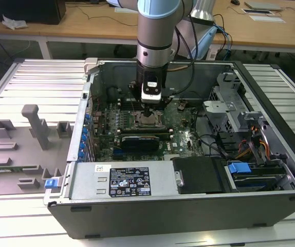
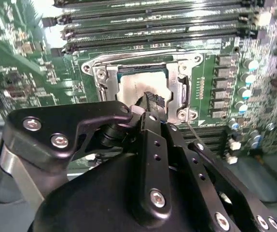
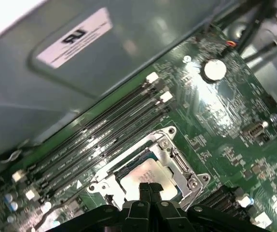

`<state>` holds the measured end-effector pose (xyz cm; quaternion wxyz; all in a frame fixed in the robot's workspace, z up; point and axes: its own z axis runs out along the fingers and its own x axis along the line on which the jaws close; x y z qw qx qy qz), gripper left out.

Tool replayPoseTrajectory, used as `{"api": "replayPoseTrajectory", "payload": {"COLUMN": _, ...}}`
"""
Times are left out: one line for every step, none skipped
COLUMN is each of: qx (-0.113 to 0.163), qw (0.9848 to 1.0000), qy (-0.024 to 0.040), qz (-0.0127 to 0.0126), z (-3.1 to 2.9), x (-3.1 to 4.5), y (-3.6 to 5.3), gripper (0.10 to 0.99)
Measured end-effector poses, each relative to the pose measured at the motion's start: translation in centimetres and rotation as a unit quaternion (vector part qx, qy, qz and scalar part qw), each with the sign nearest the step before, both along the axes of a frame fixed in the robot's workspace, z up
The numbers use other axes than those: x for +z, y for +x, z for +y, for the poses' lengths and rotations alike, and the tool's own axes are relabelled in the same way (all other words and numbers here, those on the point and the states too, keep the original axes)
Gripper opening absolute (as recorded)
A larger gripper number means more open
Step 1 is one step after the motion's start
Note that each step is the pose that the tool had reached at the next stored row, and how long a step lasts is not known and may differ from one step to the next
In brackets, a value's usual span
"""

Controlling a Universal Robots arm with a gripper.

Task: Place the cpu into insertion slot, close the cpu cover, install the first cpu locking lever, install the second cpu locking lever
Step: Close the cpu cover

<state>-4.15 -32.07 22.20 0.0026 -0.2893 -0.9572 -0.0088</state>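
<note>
The cpu [image 3: 143,175] lies flat in the insertion slot [image 2: 143,69], its dull silver top [image 2: 131,89] showing. The silver cpu cover [image 3: 178,160] rests around it, and the chip shows through its window. My gripper [image 3: 150,187] hangs straight over the socket with its fingers shut together. The tips are at the chip's top, and whether they touch it I cannot tell. In the exterior view the gripper [image 1: 148,114] reaches down into the open computer case above the socket. A thin wire lever [image 2: 190,129] stands beside the cover's corner.
Long black memory slots [image 3: 104,133] run beside the socket. A black card [image 1: 140,140] lies just in front of it. The case walls, a labelled metal box [image 1: 122,180], a drive cage [image 1: 229,110] and cables [image 1: 255,141] hem the arm in. A grey fixture tray [image 1: 29,134] sits outside.
</note>
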Motion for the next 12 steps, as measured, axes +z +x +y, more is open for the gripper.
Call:
{"api": "replayPoseTrajectory", "payload": {"qx": 0.008, "qw": 1.0000, "qy": 0.0000, "qz": 0.0000, "z": 0.00, "x": 0.00, "y": 0.00, "gripper": 0.106}}
{"api": "replayPoseTrajectory", "payload": {"qx": 0.018, "qw": 0.9998, "qy": 0.0000, "qz": 0.0000, "z": 0.00, "x": -0.01, "y": 0.00, "gripper": 0.106}}
{"api": "replayPoseTrajectory", "payload": {"qx": 0.027, "qw": 0.9996, "qy": 0.0000, "qz": 0.0000, "z": 0.00, "x": -0.02, "y": 0.00, "gripper": 0.106}}
{"api": "replayPoseTrajectory", "payload": {"qx": 0.036, "qw": 0.9993, "qy": 0.0000, "qz": 0.0000, "z": 0.00, "x": -0.03, "y": 0.00, "gripper": 0.106}}
{"api": "replayPoseTrajectory", "payload": {"qx": 0.053, "qw": 0.9986, "qy": 0.0000, "qz": 0.0000, "z": 0.00, "x": -0.04, "y": 0.00, "gripper": 0.106}}
{"api": "replayPoseTrajectory", "payload": {"qx": 0.067, "qw": 0.9978, "qy": 0.0000, "qz": 0.0000, "z": 0.00, "x": -0.05, "y": 0.00, "gripper": 0.106}}
{"api": "replayPoseTrajectory", "payload": {"qx": 0.075, "qw": 0.9972, "qy": 0.0000, "qz": 0.0000, "z": 0.00, "x": -0.07, "y": 0.00, "gripper": 0.106}}
{"api": "replayPoseTrajectory", "payload": {"qx": 0.087, "qw": 0.9962, "qy": 0.0000, "qz": 0.0000, "z": 0.00, "x": -0.07, "y": 0.00, "gripper": 0.106}}
{"api": "replayPoseTrajectory", "payload": {"qx": 0.095, "qw": 0.9954, "qy": -0.0001, "qz": 0.0000, "z": 0.00, "x": -0.07, "y": 0.00, "gripper": 0.106}}
{"api": "replayPoseTrajectory", "payload": {"qx": 0.110, "qw": 0.9939, "qy": 0.0000, "qz": 0.0000, "z": 0.00, "x": -0.08, "y": 0.00, "gripper": 0.106}}
{"api": "replayPoseTrajectory", "payload": {"qx": 0.125, "qw": 0.9921, "qy": 0.0000, "qz": 0.0000, "z": 0.00, "x": -0.08, "y": 0.00, "gripper": 0.106}}
{"api": "replayPoseTrajectory", "payload": {"qx": 0.133, "qw": 0.9911, "qy": 0.0000, "qz": 0.0000, "z": 0.00, "x": -0.08, "y": 0.00, "gripper": 0.106}}
